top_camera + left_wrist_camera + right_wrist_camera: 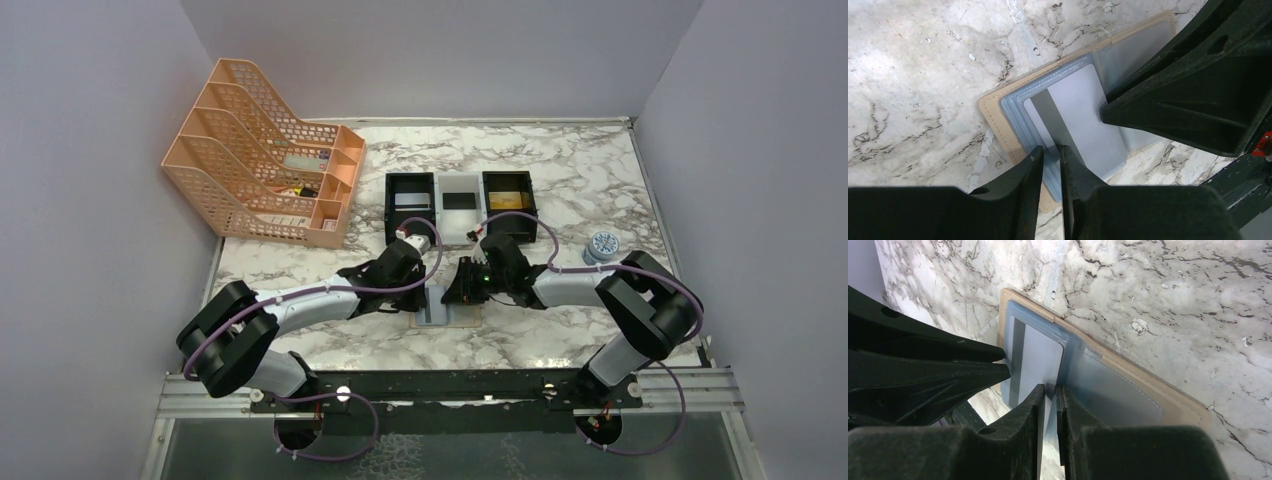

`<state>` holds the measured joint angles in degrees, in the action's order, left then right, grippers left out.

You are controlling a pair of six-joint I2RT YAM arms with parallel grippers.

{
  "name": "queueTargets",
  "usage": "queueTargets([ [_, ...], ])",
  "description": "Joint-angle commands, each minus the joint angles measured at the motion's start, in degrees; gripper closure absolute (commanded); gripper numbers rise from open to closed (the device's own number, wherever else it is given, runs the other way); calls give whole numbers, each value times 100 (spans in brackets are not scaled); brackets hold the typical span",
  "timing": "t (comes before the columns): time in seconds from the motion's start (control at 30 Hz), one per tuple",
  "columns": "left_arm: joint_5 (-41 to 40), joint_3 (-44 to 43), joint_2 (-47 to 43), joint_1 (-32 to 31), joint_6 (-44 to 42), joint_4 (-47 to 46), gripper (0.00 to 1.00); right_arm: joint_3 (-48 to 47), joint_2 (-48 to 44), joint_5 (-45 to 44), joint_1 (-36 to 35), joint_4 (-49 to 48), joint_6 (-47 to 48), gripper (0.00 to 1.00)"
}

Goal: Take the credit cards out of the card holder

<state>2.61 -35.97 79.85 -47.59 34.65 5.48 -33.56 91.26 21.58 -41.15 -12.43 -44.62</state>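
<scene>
Crowding one grey plastic card (1083, 115) with a dark stripe, the left gripper (1050, 155) and right gripper (1049, 392) could drag the flat tan-brown folding card holder (990, 107) (lying open on the marble table (913, 75) between them) along. Jaws stand nearly together; whether either pinches anything cannot be told.

Open tan card holder (991, 109) holds grey card (1083, 117).
</scene>
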Motion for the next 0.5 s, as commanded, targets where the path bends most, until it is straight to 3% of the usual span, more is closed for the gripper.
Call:
queueTargets([
  [0.0, -274, 206, 139, -39, -100, 328, 78, 124, 129, 125, 30, -283, -124, 84],
  [0.2, -302, 209, 111, -39, -46, 283, 80, 200, 18, 215, 28, -396, -129, 94],
  [0.47, -336, 150, 71, -39, -63, 296, 81, 147, -44, 123, 41, -210, -33, 96],
])
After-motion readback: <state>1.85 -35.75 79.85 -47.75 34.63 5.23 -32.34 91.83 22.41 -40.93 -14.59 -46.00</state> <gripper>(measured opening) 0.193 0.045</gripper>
